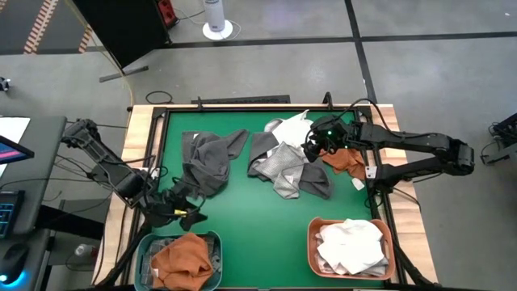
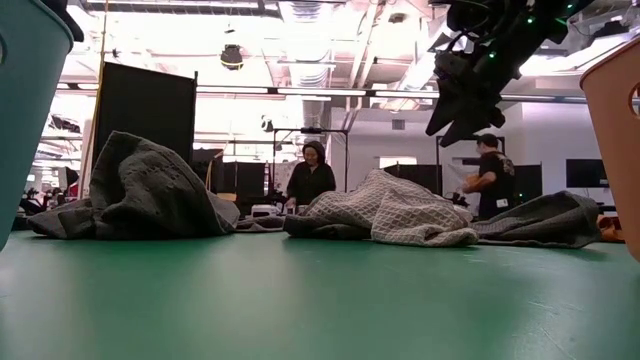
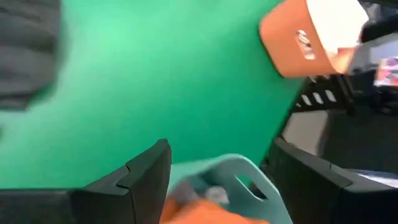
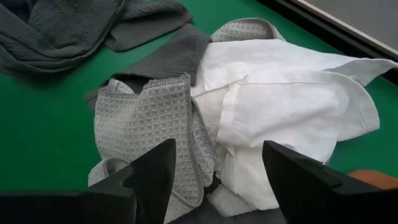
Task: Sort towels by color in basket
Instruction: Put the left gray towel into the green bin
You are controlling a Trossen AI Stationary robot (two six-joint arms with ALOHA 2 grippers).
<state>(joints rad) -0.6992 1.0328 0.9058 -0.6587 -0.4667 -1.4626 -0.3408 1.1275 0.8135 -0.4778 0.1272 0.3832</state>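
R gripper (image 1: 313, 147) hangs over centre pile, fingers spread, nothing held; white towel (image 4: 292, 118) and light grey towel (image 4: 146, 127) directly below. L gripper (image 1: 179, 212) spread, empty, above teal basket (image 1: 149, 246) w/ rust orange towel (image 1: 184, 255). Dark grey towel (image 1: 212, 158) mid-table. Orange basket (image 1: 311, 242) holds white cloths (image 1: 351, 246).

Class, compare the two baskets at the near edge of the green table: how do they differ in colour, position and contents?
The teal plastic basket sits at the near left; the terracotta plastic basket sits at the near right. The teal plastic basket holds a rust orange towel; the terracotta plastic basket holds white towels. Both stand upright on the table edge, each holding towels.
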